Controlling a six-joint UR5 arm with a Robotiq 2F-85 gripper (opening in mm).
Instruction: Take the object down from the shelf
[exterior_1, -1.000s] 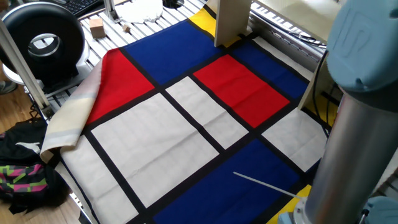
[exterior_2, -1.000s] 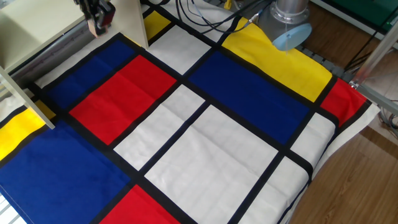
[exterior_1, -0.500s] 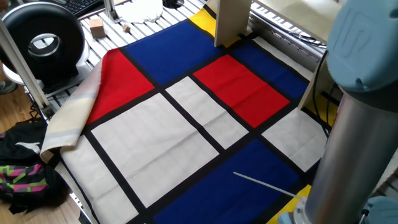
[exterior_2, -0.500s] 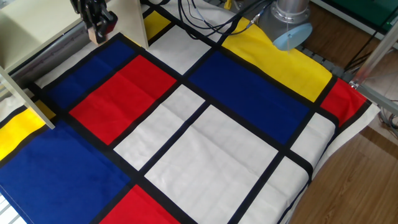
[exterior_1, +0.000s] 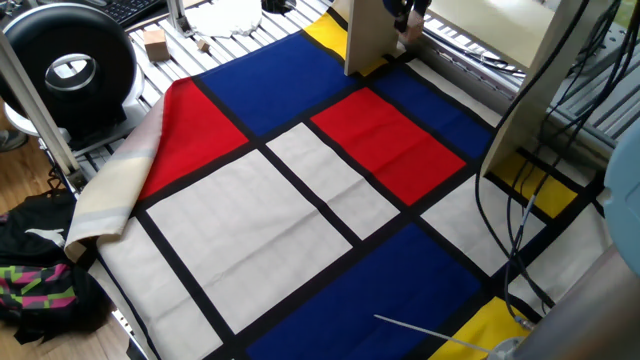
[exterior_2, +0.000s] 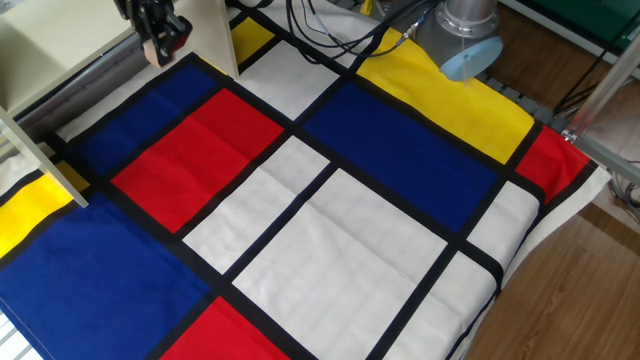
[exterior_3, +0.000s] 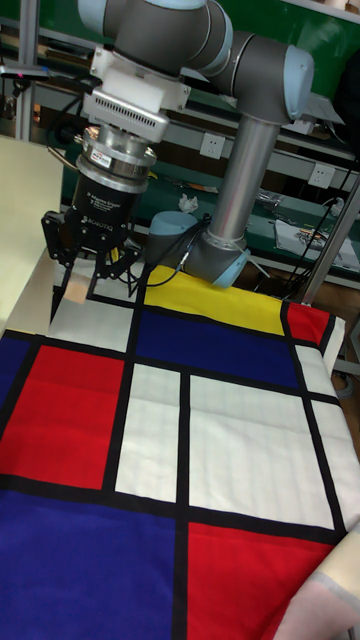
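Beside the shelf (exterior_2: 60, 45) edge, above checkered cloth (exterior_2: 330, 200), the end effector (exterior_2: 160, 42) pinches the object (exterior_2: 159, 51).

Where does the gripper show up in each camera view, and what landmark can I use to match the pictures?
One fixed view: gripper at the top edge, right of centre.
The other fixed view: gripper in the top left corner, a small wooden cube between its fingers.
Tall fixed view: gripper at upper left, above the cloth's far edge.
Shared landmark: the shelf's upright panel, right beside the gripper.
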